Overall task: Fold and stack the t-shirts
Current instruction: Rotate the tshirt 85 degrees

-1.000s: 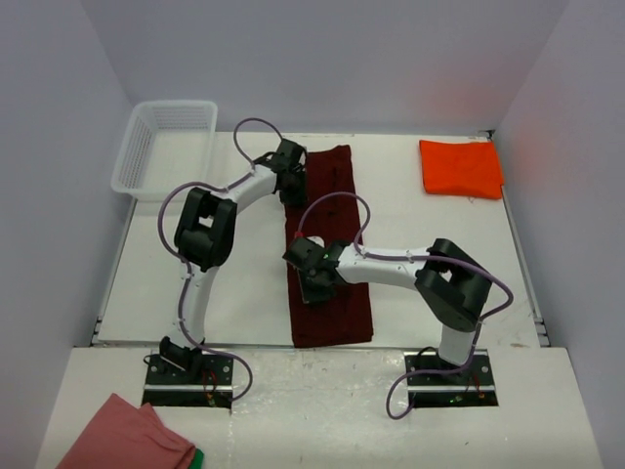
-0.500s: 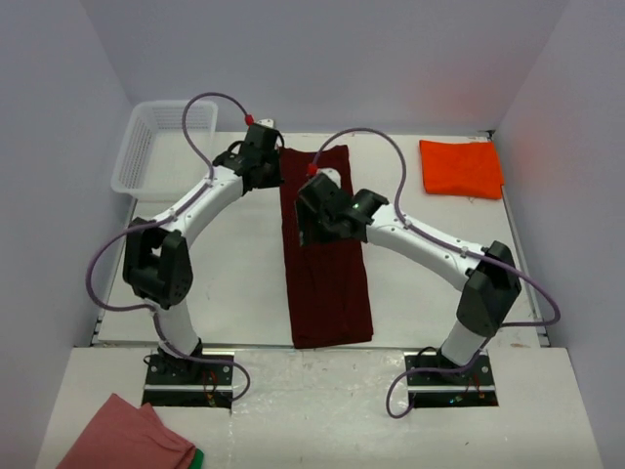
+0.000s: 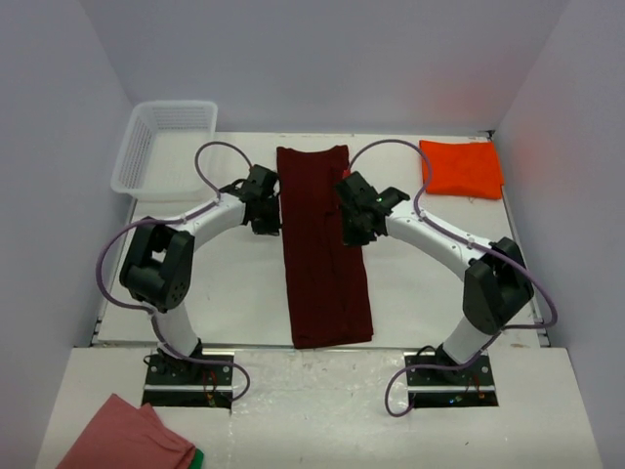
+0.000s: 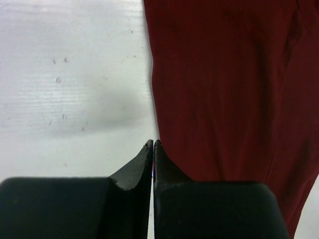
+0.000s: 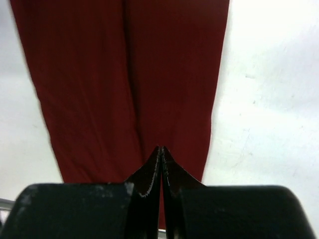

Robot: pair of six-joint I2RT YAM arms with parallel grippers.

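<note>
We have the maroon t-shirt (image 3: 322,244) lying as a long narrow strip down the middle of the frame on the bench (image 3: 195,293), with the orange t-shirt (image 3: 461,168) folded at the upper right, well apart. Our left fingers (image 4: 142,164) are pressed together at the strip's left edge, and our right fingers (image 5: 149,174) are together over its right half. Neither shows cloth between them. We judge that closed tips dragging across the fabric could rumple it, and an uneven pinch would skew the next fold.

Light: bright, even, from above. Shadows: soft, faint on bench (image 3: 234,283). Glare: bench washed out, right wrist view. Focus: wrist views slightly soft.
</note>
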